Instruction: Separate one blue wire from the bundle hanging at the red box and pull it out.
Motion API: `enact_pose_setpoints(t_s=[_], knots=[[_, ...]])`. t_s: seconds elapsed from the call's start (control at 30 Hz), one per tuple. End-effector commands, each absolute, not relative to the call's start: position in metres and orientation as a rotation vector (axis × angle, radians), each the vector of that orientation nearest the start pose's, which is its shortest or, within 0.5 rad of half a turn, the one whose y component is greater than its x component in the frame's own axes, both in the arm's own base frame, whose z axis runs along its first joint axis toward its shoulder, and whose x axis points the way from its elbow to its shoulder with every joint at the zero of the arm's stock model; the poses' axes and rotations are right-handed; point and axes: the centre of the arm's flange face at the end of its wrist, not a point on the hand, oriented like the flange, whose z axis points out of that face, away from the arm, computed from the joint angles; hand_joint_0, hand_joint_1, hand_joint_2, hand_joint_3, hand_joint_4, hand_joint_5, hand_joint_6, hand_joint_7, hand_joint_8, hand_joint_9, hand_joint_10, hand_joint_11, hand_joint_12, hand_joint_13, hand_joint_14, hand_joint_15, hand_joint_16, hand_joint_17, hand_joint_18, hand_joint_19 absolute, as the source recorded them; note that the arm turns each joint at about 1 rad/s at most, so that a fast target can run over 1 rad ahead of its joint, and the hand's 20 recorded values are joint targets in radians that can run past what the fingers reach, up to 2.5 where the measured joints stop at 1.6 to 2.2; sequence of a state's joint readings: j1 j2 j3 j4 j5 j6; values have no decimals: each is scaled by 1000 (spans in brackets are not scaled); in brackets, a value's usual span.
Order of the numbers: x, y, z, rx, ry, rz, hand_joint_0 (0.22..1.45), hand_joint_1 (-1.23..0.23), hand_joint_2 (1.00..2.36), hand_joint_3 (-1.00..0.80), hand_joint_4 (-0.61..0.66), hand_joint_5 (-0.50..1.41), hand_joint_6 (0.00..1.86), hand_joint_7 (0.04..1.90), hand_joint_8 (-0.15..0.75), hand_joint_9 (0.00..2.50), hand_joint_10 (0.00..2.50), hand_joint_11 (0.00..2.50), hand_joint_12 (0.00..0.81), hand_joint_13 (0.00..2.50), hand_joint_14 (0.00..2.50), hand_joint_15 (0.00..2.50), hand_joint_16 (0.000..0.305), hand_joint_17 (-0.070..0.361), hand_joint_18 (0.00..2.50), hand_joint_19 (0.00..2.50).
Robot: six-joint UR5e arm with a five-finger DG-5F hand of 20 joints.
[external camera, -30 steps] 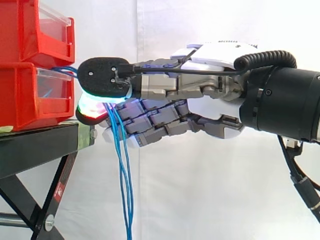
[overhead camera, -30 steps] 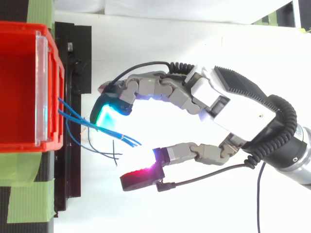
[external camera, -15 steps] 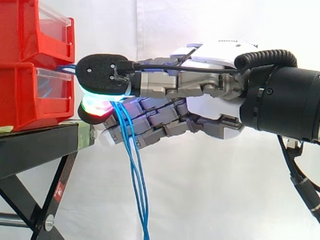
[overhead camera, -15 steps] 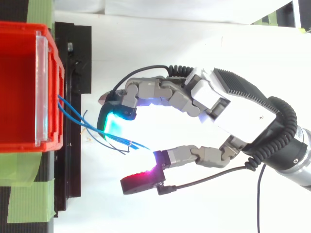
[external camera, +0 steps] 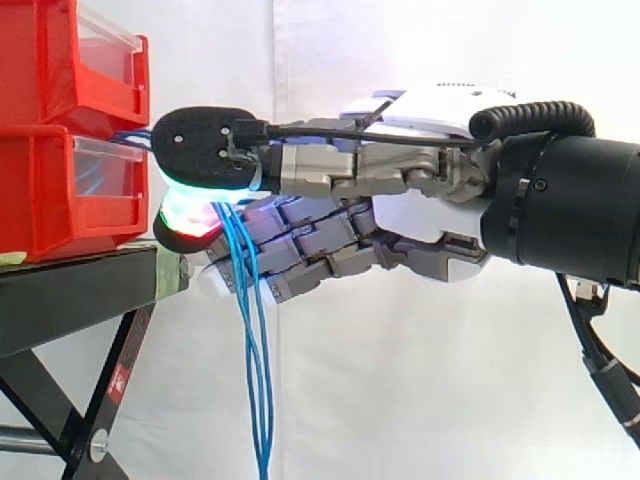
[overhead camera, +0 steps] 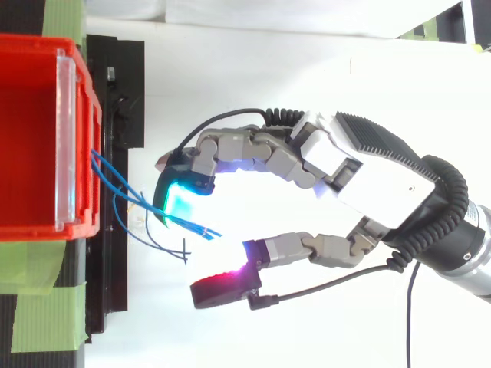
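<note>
The arm (external camera: 570, 210) comes in from the right, level with the red bins, and in the top view it enters from the lower right corner. At its end the hand (overhead camera: 368, 169) reaches left with its tip just short of the bins' front and lies on its side, arching round a white gap in the top view. It grips nothing: its fingers stand wide apart and the wires lie loose in the gap between them. Two red bins stand stacked at the left in the side view, the upper bin (external camera: 95, 60) on the lower bin (external camera: 60, 200), each with a clear panel across its front. They rest on the black stand (external camera: 70, 295), whose slanted legs show below. Strips of green tape (overhead camera: 38, 307) lie on the stand beside the bins in the top view. The blue wires (external camera: 250, 340) come out at the bins' front where the two bins meet and run a short way right to the hand. There they drop as a loose bundle, hanging past the stand's right edge to the bottom of the side view. From above, the same wires leave the bin's right wall and fan out to the right, crossing one another near the stand's edge, their loose ends lying in the gap that the hand arches round.
</note>
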State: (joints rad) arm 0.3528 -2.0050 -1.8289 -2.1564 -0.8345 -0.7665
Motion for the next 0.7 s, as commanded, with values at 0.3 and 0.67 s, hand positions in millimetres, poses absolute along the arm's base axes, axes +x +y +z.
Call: enact_pose_setpoints(t_s=[0.3,0.67], knots=[[614,13,224,890,1045,504,607,-638,1012,-371,229,-83,502,1263,263,792,6,196,330,688,15,372,47,106,605,468],[613,12,223,890,1047,503,600,-606,1012,-365,250,-90,503,1196,256,802,6,194,329,687,15,374,47,107,607,481]])
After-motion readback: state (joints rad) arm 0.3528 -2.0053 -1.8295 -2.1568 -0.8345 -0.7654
